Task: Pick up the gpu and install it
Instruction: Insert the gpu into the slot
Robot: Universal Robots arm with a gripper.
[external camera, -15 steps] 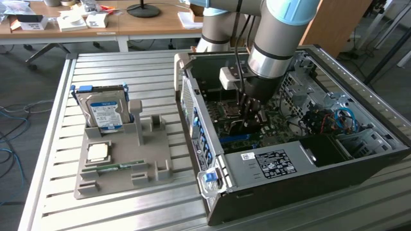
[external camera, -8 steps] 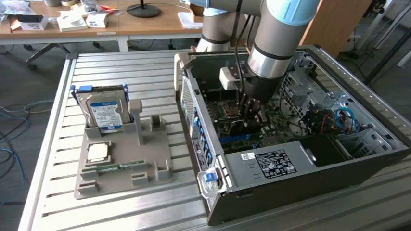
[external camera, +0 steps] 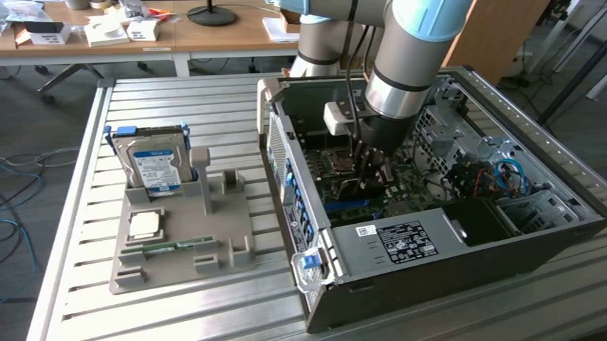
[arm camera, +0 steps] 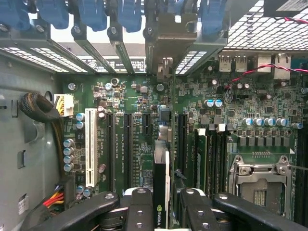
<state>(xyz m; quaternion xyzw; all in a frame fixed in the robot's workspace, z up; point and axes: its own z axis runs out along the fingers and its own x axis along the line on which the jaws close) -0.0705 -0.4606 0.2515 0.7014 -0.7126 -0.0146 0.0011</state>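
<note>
In the wrist view the gpu [arm camera: 161, 175] stands edge-on over the green motherboard [arm camera: 139, 159]. It is a thin dark card with a green logo near my fingers. Its pale metal bracket [arm camera: 168, 33] sits at the case's rear slot openings. My gripper [arm camera: 163, 204] is shut on the card, one black finger [arm camera: 138, 202] on each side. The card lies between two long black slots [arm camera: 128, 149]. In the exterior view my gripper [external camera: 370, 170] reaches down inside the open computer case [external camera: 417, 245], with the dark gpu [external camera: 353, 190] below it. Whether the card sits in a slot I cannot tell.
A white slot [arm camera: 91, 149], cables [arm camera: 41, 108] and the CPU socket [arm camera: 260, 185] surround the card. On the slatted table [external camera: 170, 99] beside the case stands a grey holder [external camera: 223, 234] with a blue-labelled hard drive [external camera: 156, 169], a CPU [external camera: 144, 224] and a green memory stick [external camera: 175, 246].
</note>
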